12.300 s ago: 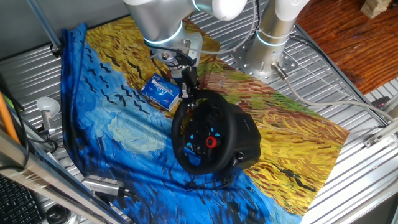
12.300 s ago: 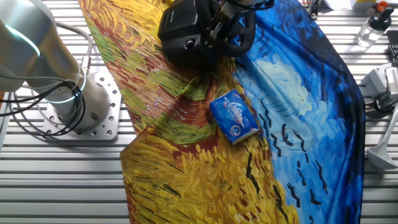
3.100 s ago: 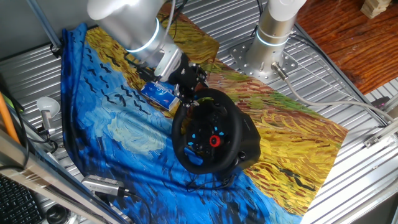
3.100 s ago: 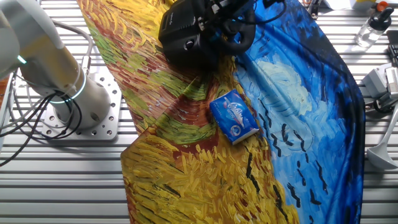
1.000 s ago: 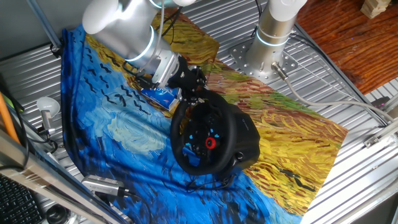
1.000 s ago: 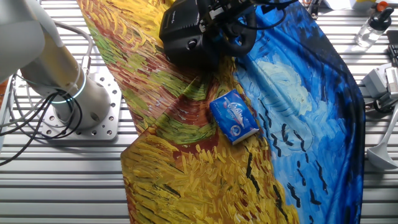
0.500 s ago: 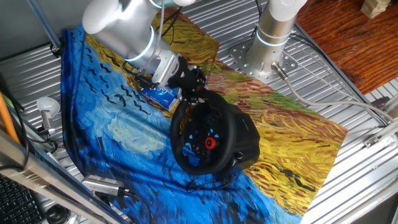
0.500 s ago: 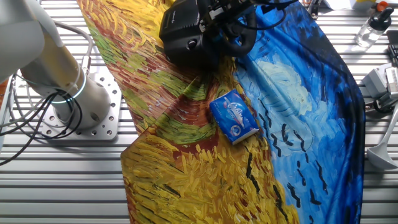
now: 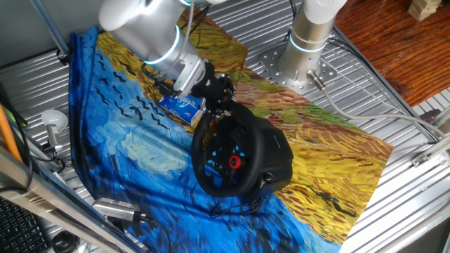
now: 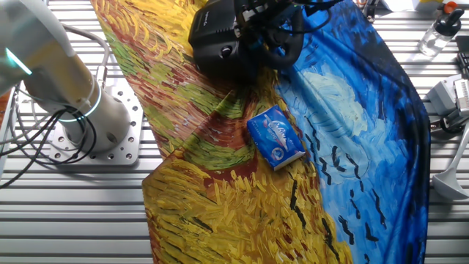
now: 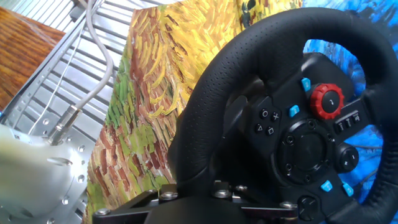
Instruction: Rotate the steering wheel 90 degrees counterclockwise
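Note:
The black steering wheel point(image 9: 228, 158) stands on its bulky black base point(image 9: 281, 158) in the middle of the painted cloth, with the red round button point(image 9: 234, 161) right of the hub centre. My gripper point(image 9: 219, 100) is shut on the rim's far upper edge. In the other fixed view the wheel point(image 10: 282, 40) and base point(image 10: 216, 33) are at the top edge, with the gripper point(image 10: 265, 13) on the rim. In the hand view the rim point(image 11: 236, 81) runs down into the gripper point(image 11: 202, 186), with the red button point(image 11: 327, 101) and small blue buttons to its right.
A small blue-and-white box point(image 10: 276, 137) lies on the cloth beside the wheel, partly behind my arm in one fixed view point(image 9: 179, 105). The arm's silver mounting base point(image 9: 295, 63) stands behind the cloth point(image 9: 330, 161). Cables and a white tool point(image 9: 53, 126) lie at the left edge.
Over the last second the arm's wrist has shifted slightly, and the wheel's red button has edged a little to the left. The grip on the rim is unchanged.

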Tool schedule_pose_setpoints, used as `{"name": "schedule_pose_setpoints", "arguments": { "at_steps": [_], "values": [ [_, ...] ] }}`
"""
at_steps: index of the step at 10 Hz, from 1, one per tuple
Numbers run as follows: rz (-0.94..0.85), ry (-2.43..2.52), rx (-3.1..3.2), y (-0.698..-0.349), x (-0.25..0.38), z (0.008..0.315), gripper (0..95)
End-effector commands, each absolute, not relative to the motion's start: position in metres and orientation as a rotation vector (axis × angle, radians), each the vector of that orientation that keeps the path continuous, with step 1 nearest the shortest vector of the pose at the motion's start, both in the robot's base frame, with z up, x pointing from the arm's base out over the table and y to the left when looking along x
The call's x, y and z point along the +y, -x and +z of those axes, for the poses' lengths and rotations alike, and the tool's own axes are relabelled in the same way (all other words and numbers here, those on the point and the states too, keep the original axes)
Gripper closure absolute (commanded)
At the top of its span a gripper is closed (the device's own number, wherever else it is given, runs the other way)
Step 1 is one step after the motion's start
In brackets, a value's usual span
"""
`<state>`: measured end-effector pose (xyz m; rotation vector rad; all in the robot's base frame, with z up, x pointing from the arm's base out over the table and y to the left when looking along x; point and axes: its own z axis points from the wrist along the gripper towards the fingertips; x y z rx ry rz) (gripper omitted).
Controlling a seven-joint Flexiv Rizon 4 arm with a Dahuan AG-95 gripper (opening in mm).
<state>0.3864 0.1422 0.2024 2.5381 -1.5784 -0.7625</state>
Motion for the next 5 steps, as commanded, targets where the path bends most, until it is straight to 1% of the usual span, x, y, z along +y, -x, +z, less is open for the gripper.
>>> {"name": "schedule_pose_setpoints", "arguments": {
  "at_steps": [1, 5],
  "values": [
    [-0.715, -2.535, -1.62, -0.3881, 0.142, 0.201, 95.0],
    [-0.699, -2.542, -1.634, -0.3881, 0.142, 0.201, 95.0]
  ]
}}
